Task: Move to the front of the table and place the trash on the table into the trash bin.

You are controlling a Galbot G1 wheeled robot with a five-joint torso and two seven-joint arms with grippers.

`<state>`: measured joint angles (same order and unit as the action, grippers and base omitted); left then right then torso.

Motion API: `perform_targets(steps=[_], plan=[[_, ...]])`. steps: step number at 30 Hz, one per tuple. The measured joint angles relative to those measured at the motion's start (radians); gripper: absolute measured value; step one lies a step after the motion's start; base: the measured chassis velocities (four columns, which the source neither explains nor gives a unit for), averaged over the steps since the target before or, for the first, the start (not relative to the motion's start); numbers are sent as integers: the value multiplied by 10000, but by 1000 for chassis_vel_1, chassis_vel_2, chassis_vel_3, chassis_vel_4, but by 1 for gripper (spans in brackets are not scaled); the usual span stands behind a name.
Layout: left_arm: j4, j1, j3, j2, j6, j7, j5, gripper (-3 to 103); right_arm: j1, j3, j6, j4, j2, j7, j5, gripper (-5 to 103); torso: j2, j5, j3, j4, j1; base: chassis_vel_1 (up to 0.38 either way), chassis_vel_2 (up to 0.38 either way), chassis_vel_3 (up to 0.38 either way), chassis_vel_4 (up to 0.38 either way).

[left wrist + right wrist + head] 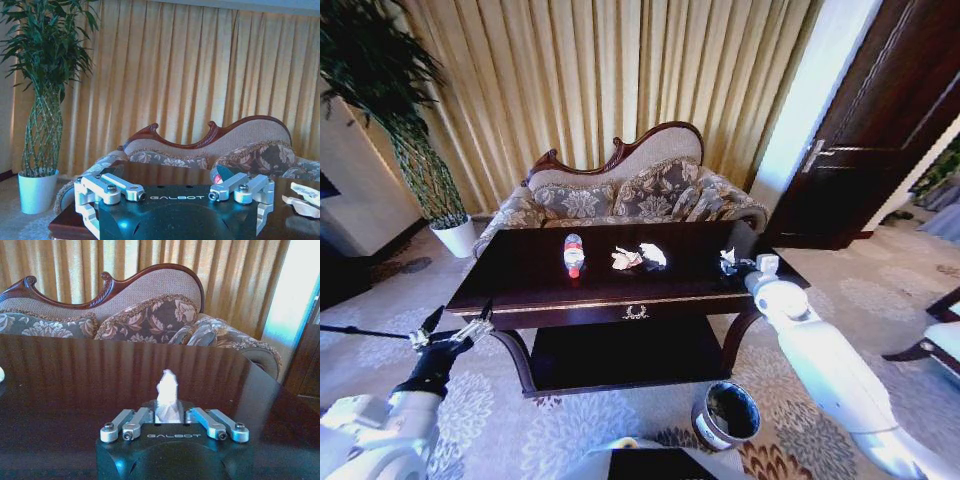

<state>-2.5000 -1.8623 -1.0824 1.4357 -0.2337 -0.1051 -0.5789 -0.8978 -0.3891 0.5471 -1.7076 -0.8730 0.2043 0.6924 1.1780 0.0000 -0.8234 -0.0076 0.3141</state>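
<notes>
The word "GALBOT" stands in pale capitals on the dark housing of the left tool, just behind its fingers, in the left wrist view. The same word "GALBOT" stands on the dark housing of the right tool, just behind its fingers. The bottle's red-white label is too small to read.

Sofa: far, floral, carved frame.
Curtains: gold, behind sofa.
Potted plant: far left.
Door: dark, right.
</notes>
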Motion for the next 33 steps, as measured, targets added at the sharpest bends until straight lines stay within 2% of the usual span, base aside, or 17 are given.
perform_targets(steps=[3, 4, 5, 8, 13, 17, 21, 24, 27, 33], plan=[[0, 58, 37, -15, -52, 5, 11, 100, -9, -33, -11, -24, 62, -5, 36, 13, 0, 0, 0, 0, 0, 0, 0, 0, 0], [0, 58, 37, -15, -52, 5, 11, 100, -9, -33, -11, -24, 62, -5, 36, 13, 0, 0, 0, 0, 0, 0, 0, 0, 0], [0, 57, 49, -6, -64, 6, 18, 100, -25, -52, -14, -46, 70, -5, 46, 7, 0, 0, 0, 1, 0, 0, 0, 0, 0], [0, 34, 59, 14, -71, 6, 31, 100, -136, -167, -43, -196, 80, -6, 135, 1, 0, 0, 0, 1, 0, 0, 0, 0, 0], [0, 16, 57, 31, -72, 8, 37, 100, -596, -525, -288, -863, 123, -15, 481, 0, 0, 1, 0, 3, 0, 0, 0, 0, 0], [0, 19, 57, 31, -72, 12, 39, 100, -1430, -1236, -399, -1934, 148, -20, 880, 0, 0, 0, 0, 2, 0, 0, 0, 0, 0], [1, 52, 216, -30, -141, 117, 38, 100, -3025, -2700, -417, -3750, 125, 0, 1337, 0, 1, -1, 1, -3, -1, 0, 0, 0, 0], [1, 57, 272, -34, -181, 188, 28, 100, -3672, -3271, -438, -4481, 69, 10, 1434, 0, 0, -1, 1, -2, -1, 0, 0, 0, 0], [1, 70, 273, -35, -191, 213, 11, 100, -4343, -3745, -579, -5299, -117, 69, 1449, 0, 1, -1, 1, 1, -1, 0, 0, 0, 0], [2, 136, 289, -100, -194, 243, 16, 100, -5943, -4192, -876, -6804, -1057, 299, 774, 0, 1, -1, 1, -1, -1, 0, 0, 0, 0]])
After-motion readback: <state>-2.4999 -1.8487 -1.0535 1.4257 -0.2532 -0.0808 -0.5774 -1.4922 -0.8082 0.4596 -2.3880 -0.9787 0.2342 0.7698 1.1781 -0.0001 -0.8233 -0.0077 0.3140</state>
